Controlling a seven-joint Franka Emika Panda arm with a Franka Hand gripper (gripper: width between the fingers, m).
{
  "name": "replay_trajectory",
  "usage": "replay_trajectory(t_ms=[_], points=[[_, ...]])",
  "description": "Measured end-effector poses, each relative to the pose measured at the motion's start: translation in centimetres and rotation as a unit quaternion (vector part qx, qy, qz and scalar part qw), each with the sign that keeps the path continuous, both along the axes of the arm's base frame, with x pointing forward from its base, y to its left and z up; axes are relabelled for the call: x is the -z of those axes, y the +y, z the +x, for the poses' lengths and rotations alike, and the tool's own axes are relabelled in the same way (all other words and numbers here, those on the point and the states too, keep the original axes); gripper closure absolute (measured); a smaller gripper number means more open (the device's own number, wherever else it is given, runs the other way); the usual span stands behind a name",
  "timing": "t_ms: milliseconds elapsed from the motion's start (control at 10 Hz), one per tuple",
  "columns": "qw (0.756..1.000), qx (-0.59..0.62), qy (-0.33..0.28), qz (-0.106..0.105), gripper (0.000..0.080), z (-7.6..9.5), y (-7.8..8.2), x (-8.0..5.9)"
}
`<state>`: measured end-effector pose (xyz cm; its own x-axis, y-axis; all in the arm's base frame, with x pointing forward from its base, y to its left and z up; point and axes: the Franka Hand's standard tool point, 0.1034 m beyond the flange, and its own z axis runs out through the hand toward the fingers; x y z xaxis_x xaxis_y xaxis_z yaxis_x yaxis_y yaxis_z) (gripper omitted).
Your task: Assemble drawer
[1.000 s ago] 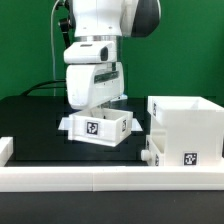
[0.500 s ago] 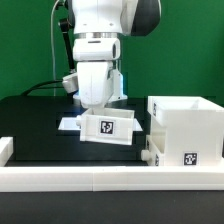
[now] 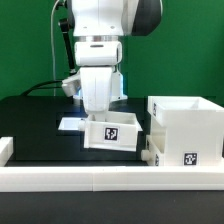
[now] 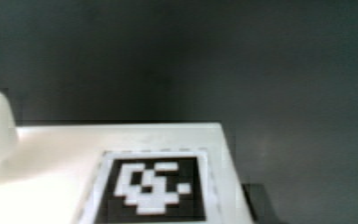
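Gripper (image 3: 101, 116) grips tray (image 3: 112, 135); slim gap to housing (image 3: 186, 128).

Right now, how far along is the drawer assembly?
Done: one tray seated in the box's lower slot; the box stands by itself at the exterior view's right. In hand: the gripper appears shut on one tray, close beside the box but not in it. Left: get this tray into the box. I cannot clearly make out a third tray here.
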<state>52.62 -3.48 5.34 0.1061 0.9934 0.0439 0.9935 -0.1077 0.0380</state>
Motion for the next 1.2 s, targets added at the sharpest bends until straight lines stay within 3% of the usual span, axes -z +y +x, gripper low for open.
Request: replay_trajectory(t_ms=[400, 1200], points=[[1.0, 0.005, -0.014, 0.006, 0.0757, 1.9, 2.5, -0.8], [1.0, -0.024, 0.008, 0.001, 0.0757, 1.2, 2.7, -0.4]])
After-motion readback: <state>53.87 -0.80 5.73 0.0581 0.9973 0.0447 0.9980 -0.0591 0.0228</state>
